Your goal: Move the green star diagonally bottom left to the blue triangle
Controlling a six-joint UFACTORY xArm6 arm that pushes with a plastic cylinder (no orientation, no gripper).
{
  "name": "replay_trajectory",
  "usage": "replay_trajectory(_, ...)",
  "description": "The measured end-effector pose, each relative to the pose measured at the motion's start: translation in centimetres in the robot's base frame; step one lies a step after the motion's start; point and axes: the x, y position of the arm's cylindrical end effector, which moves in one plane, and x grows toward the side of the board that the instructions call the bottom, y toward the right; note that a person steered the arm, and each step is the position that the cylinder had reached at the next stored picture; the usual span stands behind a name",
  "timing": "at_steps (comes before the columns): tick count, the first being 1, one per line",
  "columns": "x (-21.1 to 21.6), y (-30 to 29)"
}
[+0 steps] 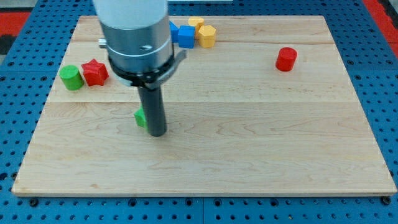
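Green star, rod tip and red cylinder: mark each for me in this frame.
green star [140, 117]: camera view, the sliver showing left of the rod.
my tip [157, 133]: camera view, the rod's very end.
red cylinder [286, 59]: camera view, its side face.

My tip [157, 133] touches the green star [140, 117], just at its right

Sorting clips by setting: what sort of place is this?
Probably a robotics lab bench: a pale wooden board lies on a blue perforated mounting plate, with small coloured blocks such as a red cylinder block, and my tip beside a mostly hidden green block.
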Motion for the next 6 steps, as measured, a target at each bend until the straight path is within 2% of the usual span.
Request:
replay_trajectory(1, 0.2, -2.0)
replay_trajectory(3, -1.2, -0.5)
replay_trajectory(4, -4.3, -2.4)
replay_trajectory(5, -5.2, -2.3)
replay_trajectory(6, -4.2, 1.0)
